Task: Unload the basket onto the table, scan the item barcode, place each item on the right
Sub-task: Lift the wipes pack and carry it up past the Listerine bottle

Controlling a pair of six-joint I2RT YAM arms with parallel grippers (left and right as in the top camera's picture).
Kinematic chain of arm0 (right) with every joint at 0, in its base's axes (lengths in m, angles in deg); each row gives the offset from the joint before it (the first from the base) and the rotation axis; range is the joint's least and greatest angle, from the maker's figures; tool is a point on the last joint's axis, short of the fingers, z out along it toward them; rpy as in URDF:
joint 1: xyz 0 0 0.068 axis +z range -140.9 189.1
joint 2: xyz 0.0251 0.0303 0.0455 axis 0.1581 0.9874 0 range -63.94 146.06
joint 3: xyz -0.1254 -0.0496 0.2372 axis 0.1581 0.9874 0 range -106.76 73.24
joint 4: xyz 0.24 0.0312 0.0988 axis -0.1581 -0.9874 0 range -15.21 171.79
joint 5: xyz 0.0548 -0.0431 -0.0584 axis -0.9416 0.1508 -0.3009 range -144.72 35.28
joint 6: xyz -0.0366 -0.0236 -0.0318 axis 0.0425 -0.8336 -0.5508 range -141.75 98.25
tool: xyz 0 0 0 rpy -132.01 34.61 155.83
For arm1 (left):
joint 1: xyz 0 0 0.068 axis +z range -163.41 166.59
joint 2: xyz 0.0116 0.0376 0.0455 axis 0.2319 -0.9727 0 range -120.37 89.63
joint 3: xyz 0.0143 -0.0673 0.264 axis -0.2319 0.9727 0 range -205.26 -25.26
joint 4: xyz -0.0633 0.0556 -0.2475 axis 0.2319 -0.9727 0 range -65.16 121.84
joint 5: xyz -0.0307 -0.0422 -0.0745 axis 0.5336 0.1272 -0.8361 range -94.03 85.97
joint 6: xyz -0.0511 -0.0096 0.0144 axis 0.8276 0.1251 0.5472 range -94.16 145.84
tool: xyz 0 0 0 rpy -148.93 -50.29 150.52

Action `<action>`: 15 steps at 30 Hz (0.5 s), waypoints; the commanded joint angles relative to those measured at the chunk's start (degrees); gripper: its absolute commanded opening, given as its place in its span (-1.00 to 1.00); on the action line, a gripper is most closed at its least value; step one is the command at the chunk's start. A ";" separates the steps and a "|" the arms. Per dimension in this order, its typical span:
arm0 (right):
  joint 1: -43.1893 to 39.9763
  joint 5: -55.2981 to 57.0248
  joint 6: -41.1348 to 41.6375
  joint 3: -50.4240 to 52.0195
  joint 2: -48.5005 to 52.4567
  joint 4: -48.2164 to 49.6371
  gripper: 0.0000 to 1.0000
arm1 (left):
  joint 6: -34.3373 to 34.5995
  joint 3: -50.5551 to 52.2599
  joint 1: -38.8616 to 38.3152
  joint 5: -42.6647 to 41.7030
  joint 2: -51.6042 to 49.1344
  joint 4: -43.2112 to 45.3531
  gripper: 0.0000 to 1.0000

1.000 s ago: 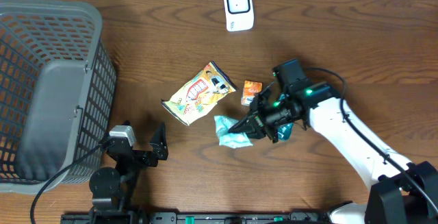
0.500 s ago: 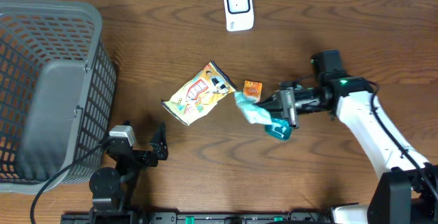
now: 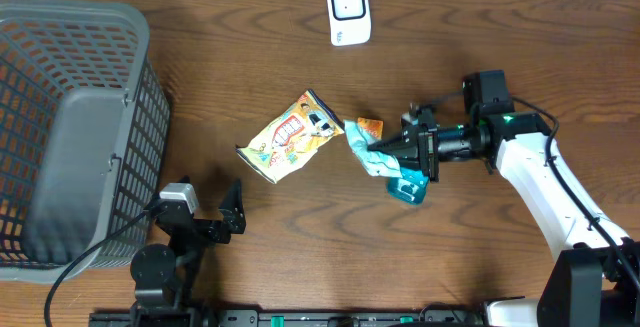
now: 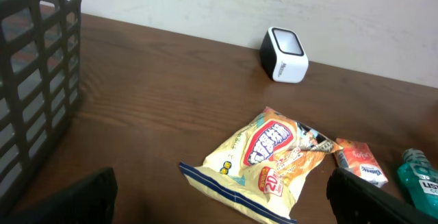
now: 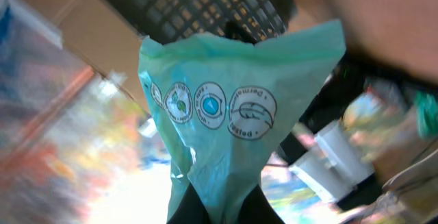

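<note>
Mid-carry, by judgement: barcode not yet shown to scanner (image 3: 348,11). Clamped shut with right gripper (image 3: 384,153) on one end of teal packet (image 3: 362,152). Holding packet well apart from scanner, on robot's side of it. Wide open and empty at left gripper (image 3: 208,205), far from scanner. Next: needs carrying packet close to scanner, barcode face turned toward its window

The dark wooden table (image 3: 250,57) carries five things. A grey mesh basket (image 3: 80,27) stands at 9 o'clock, and a white scanner (image 3: 348,11) at 12 o'clock. Near the middle lies a yellow snack bag (image 3: 291,137). A small orange packet (image 3: 370,127) lies just beside it at 3 o'clock, and a teal bottle (image 3: 408,187) at 4 o'clock.
</note>
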 commanded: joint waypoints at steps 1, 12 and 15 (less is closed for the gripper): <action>-0.35 -7.78 -9.20 -0.85 -0.68 4.90 -0.98 | -0.57 1.18 -0.15 -0.72 0.42 -1.01 0.96; -2.14 -7.26 7.41 -0.85 -0.90 5.73 -0.98 | -0.57 1.18 -0.15 -0.72 0.42 -1.01 0.96; -2.80 3.48 11.52 -0.83 -0.90 5.55 -0.97 | -0.57 1.18 -0.15 -0.72 0.42 -1.01 0.96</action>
